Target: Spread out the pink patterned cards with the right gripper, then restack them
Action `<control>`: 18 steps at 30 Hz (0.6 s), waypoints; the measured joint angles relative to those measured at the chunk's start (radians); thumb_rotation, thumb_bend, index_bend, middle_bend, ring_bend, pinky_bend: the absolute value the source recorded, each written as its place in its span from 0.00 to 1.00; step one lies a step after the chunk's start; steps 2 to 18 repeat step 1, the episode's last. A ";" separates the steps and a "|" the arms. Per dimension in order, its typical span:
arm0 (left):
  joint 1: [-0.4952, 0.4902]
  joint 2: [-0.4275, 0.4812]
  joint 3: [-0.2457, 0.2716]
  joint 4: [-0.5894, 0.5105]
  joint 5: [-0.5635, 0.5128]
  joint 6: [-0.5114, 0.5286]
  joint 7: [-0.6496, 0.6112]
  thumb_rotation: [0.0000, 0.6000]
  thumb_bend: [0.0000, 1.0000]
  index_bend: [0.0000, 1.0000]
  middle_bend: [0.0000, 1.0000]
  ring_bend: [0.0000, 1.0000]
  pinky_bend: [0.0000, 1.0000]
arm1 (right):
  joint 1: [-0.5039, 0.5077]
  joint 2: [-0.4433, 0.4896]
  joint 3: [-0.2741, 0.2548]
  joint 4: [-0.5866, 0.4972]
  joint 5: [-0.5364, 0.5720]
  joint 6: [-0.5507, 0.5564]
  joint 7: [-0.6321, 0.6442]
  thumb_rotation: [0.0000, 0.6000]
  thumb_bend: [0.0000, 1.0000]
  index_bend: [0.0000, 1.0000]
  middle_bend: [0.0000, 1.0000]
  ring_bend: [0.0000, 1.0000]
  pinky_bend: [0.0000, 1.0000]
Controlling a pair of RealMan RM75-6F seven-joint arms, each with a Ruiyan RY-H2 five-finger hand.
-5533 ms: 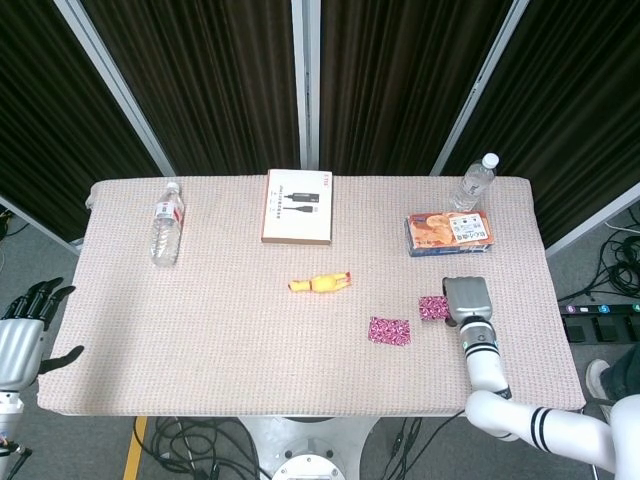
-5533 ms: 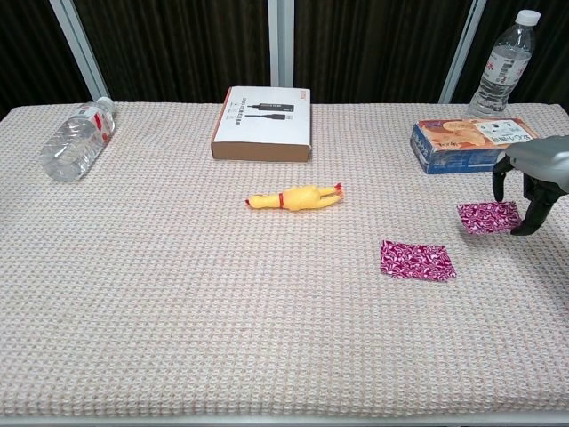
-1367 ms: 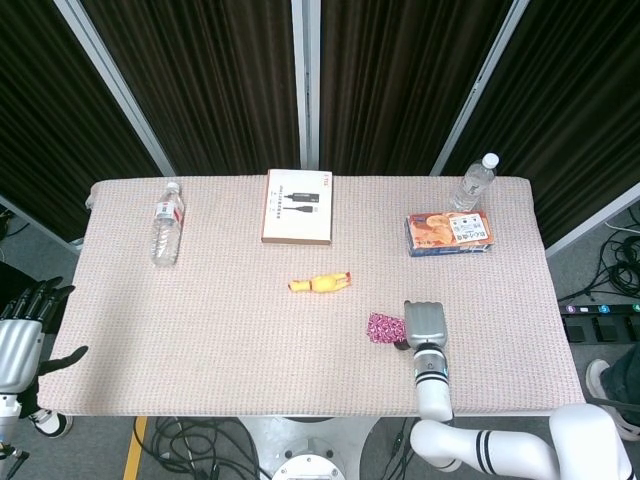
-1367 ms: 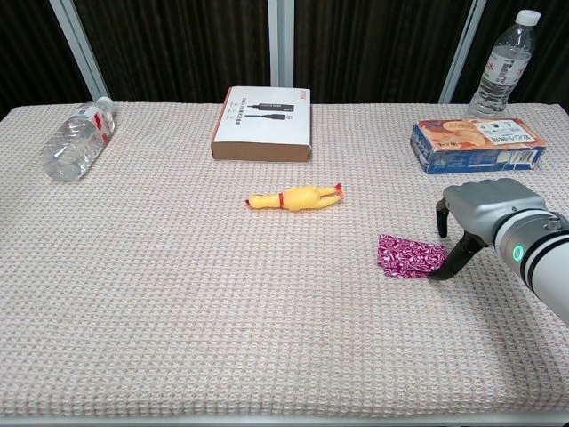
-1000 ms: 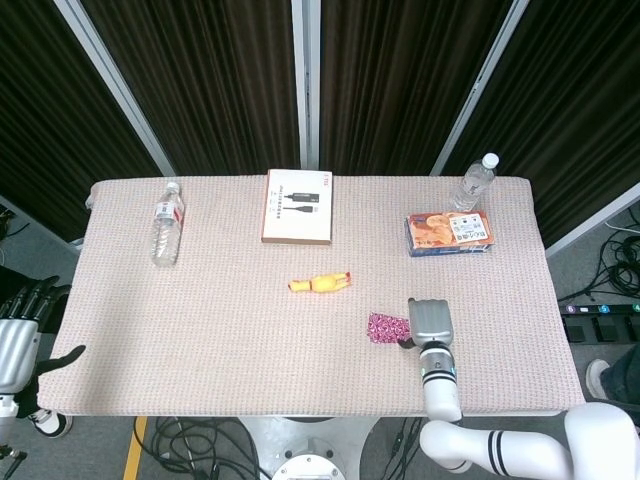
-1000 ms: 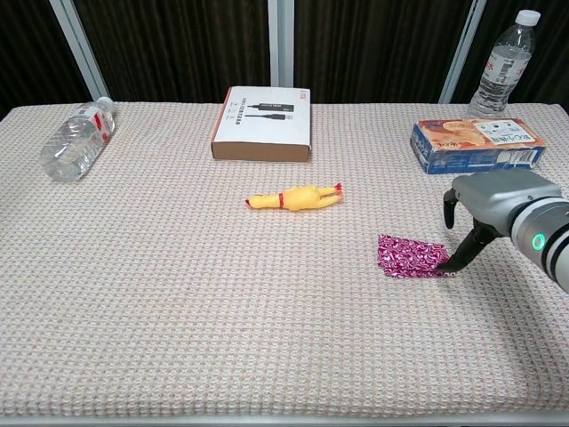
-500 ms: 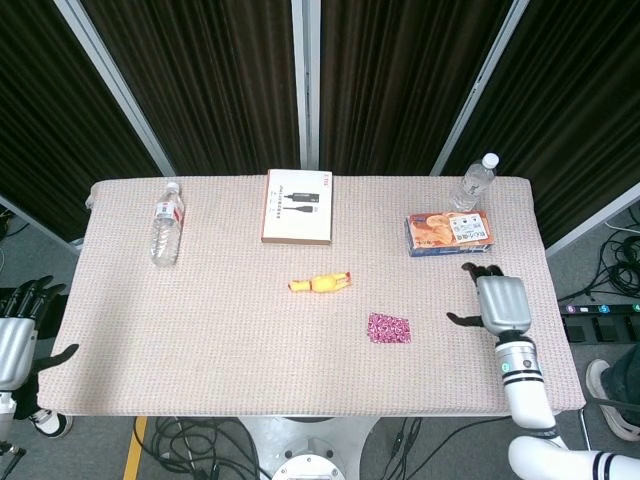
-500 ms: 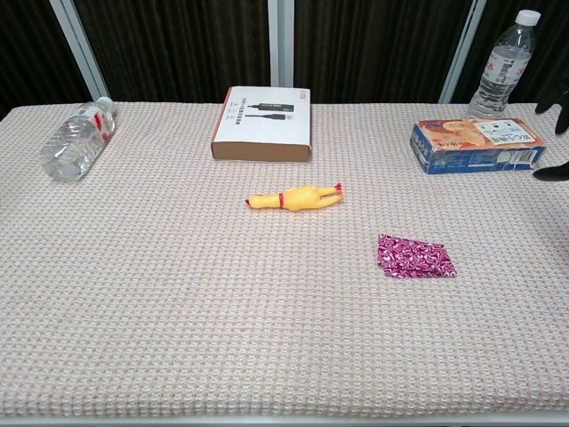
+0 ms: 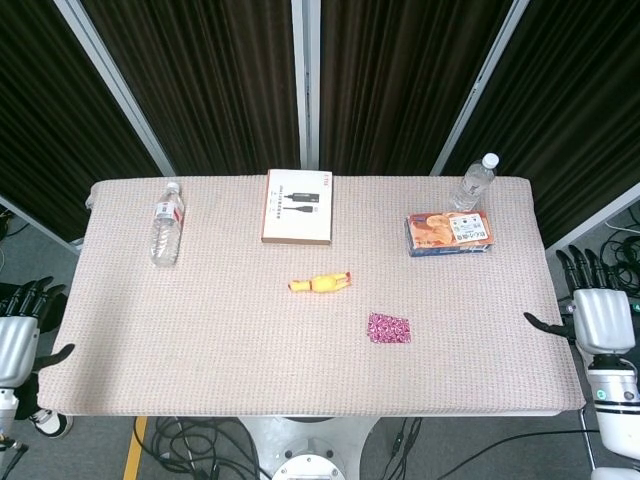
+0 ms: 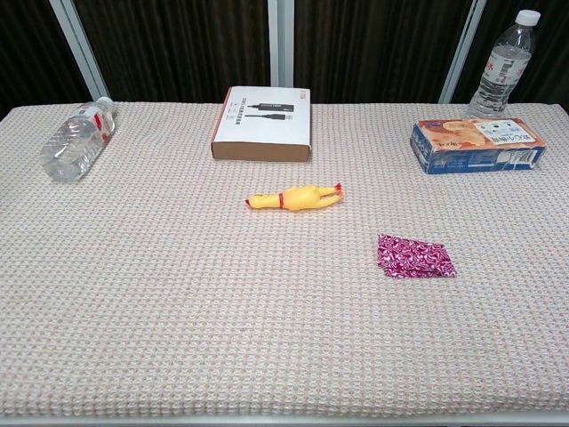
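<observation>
The pink patterned cards lie in one slightly offset stack on the woven tablecloth, right of centre and near the front. My right hand hangs off the table's right edge, fingers spread, holding nothing, far from the cards. My left hand is beyond the left front corner, fingers apart and empty. Neither hand shows in the chest view.
A yellow rubber chicken lies mid-table. At the back sit a white-and-brown box, a lying water bottle on the left, an orange-blue carton and an upright bottle on the right.
My right hand carried the second card onto the first, let go, then drew back right, off the table edge. The cards now sit stacked. The left hand barely moved.
</observation>
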 measured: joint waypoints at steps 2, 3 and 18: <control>-0.001 -0.001 0.001 0.001 -0.001 -0.004 0.002 0.99 0.00 0.23 0.22 0.13 0.24 | -0.007 0.001 0.004 0.009 0.001 -0.003 0.012 0.53 0.00 0.07 0.03 0.00 0.14; -0.001 -0.001 0.001 0.001 -0.001 -0.004 0.002 0.99 0.00 0.23 0.22 0.13 0.24 | -0.007 0.001 0.004 0.009 0.001 -0.003 0.012 0.53 0.00 0.07 0.03 0.00 0.14; -0.001 -0.001 0.001 0.001 -0.001 -0.004 0.002 0.99 0.00 0.23 0.22 0.13 0.24 | -0.007 0.001 0.004 0.009 0.001 -0.003 0.012 0.53 0.00 0.07 0.03 0.00 0.14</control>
